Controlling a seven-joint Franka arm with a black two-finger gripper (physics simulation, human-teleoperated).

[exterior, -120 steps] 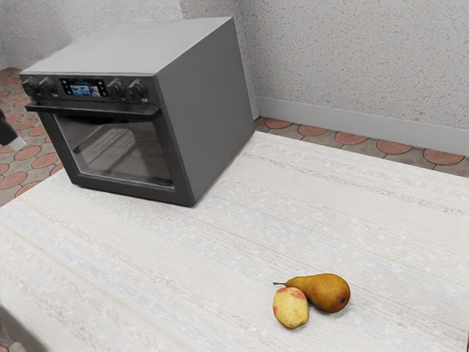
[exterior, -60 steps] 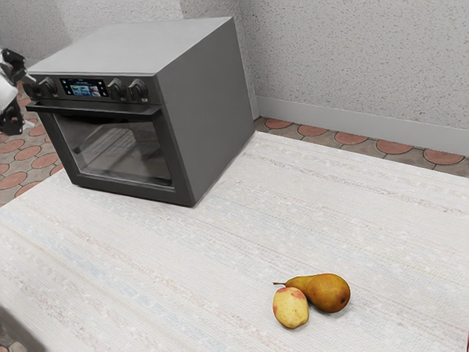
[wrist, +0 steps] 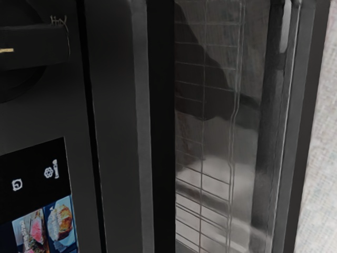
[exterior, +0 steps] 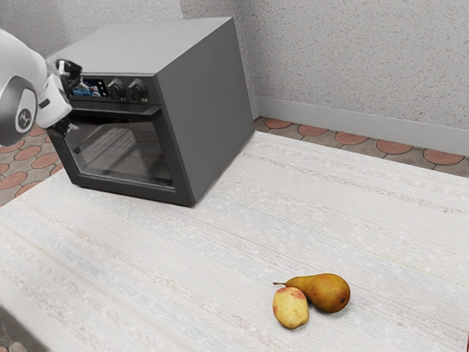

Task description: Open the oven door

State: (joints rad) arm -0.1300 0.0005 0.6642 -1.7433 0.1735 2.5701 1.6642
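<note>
The gripper [exterior: 74, 100], spread wide, is held near the handle [exterior: 135, 114] of the oven [exterior: 209, 110], whose door [exterior: 121, 185] is closed; a pear [exterior: 328, 293] is laid beside a yellow-red fruit [exterior: 291, 309]

Pear [exterior: 328, 293], brown-gold: you see it lying on its side on the pale, faintly striped tabletop [exterior: 183, 271], its stem toward the exterior view's left. Yellow fruit [exterior: 291, 308], patched with red: you find it close beside the pear's neck, on the camera's side. Beyond the table's edge, you may note the floor [exterior: 359, 138] of reddish and grey-brown tiles, the pale baseboard [exterior: 352, 122] and the speckled wall [exterior: 352, 66].
</note>
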